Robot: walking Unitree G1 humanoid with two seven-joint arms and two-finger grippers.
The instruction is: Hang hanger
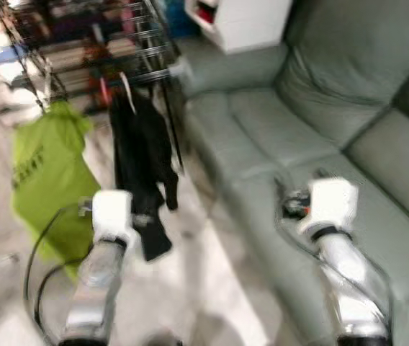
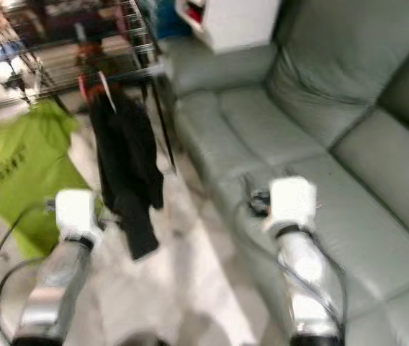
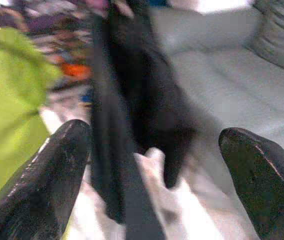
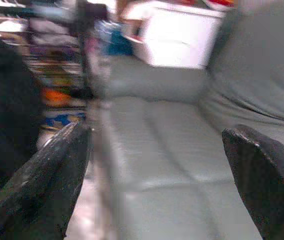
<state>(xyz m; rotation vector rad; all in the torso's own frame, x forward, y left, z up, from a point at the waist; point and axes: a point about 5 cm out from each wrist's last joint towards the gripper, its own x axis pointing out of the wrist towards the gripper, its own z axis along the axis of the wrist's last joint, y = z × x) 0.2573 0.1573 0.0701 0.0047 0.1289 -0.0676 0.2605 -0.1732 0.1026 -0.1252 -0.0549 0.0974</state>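
Left eye view, blurred, has both silver arms raised in the foreground: the left gripper [image 3: 152,190] has its two black fingers [image 3: 42,185] spread wide with nothing between them, pointed at a black garment [image 1: 141,166]; the right gripper [image 4: 157,185] is equally wide apart and empty, held over the front edge of the grey-green sofa [image 1: 320,122]. A strip of pale floor [image 1: 212,281] runs between the sofa's front edge and the hanging clothes, giving open room ahead of the arms. The black garment hangs from the near rail of a black wire drying rack [image 1: 118,50], on a hanger [image 1: 127,83] of which a pale hook and a bit of red show at the collar. Beside it on the robot's left hangs a lime-green shirt [image 1: 46,180] bearing dark print too blurred to read. Farther back, a white cabinet [image 1: 244,21] stands past the sofa's arm.
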